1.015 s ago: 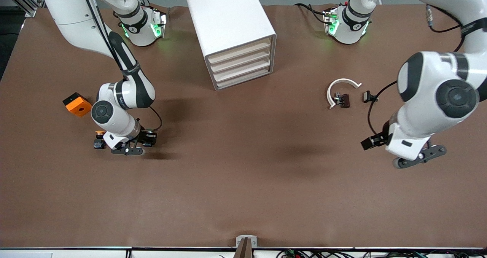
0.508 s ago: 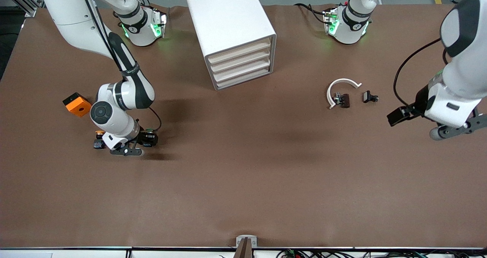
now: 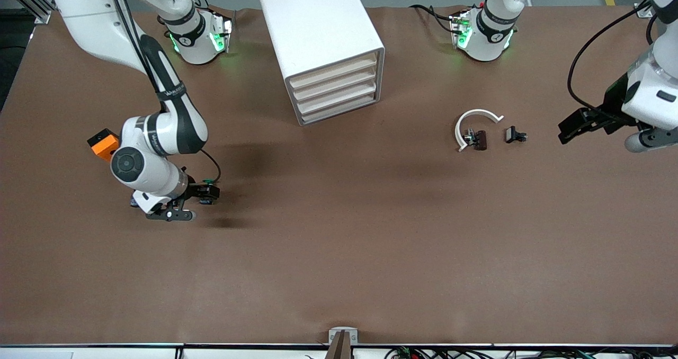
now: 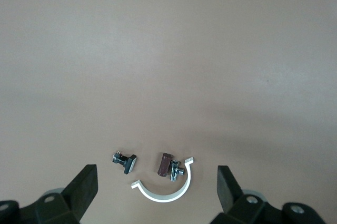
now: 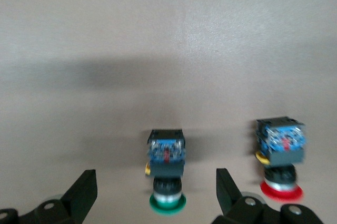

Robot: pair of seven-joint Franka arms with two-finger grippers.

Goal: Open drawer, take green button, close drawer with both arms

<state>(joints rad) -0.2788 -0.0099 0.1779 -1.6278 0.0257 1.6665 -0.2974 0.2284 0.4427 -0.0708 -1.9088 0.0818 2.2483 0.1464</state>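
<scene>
The white cabinet (image 3: 323, 41) stands at the back middle with all four drawers shut; the bottom drawer (image 3: 339, 110) is closed. The green-capped button (image 5: 167, 183) lies on its side on the table in the right wrist view; the right gripper partly hides it in the front view. My right gripper (image 5: 155, 197) is open, low over it, with one finger (image 5: 84, 192) at each side and not touching; it also shows in the front view (image 3: 170, 213). My left gripper (image 4: 157, 190) is open and empty, high over the left arm's end of the table (image 3: 643, 139).
A red-capped button (image 5: 280, 167) lies beside the green one. An orange block (image 3: 103, 143) sits by the right arm. A white curved clip (image 3: 475, 122), a brown part (image 3: 480, 140) and a small black part (image 3: 514, 135) lie toward the left arm's end.
The left arm has lifted and swung back toward its base end, away from the front camera. The right gripper has risen a little.
</scene>
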